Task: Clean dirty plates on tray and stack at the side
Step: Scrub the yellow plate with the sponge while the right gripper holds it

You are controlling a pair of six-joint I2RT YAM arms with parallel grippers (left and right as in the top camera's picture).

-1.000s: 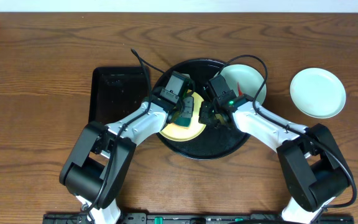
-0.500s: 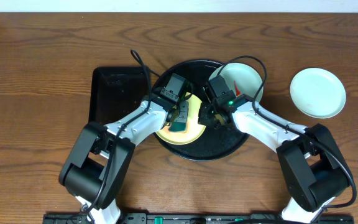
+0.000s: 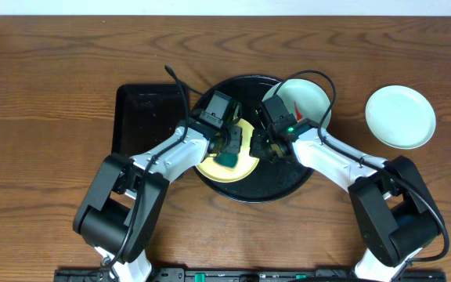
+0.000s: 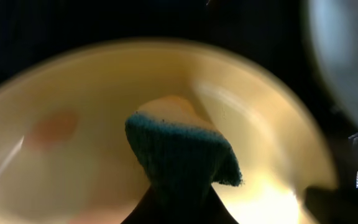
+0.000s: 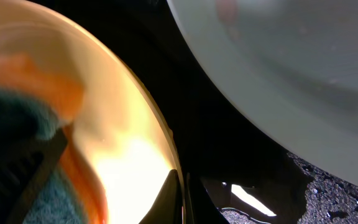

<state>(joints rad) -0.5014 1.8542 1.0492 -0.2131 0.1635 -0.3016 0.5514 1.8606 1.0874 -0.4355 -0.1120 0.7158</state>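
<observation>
Overhead: far, straight down, whole table. Both wrist cams very close, low over the tray. All three share the yellow plate; right wrist and overhead share one mint plate.

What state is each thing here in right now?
Yellow plate: on the round tray, under the sponge, faint reddish smear.
Left gripper: jaws shut on the sponge.
Right gripper: jaws shut at the yellow plate's rim.
Mint plate on tray: red-streaked.
Mint plate on table: looks clean.
</observation>
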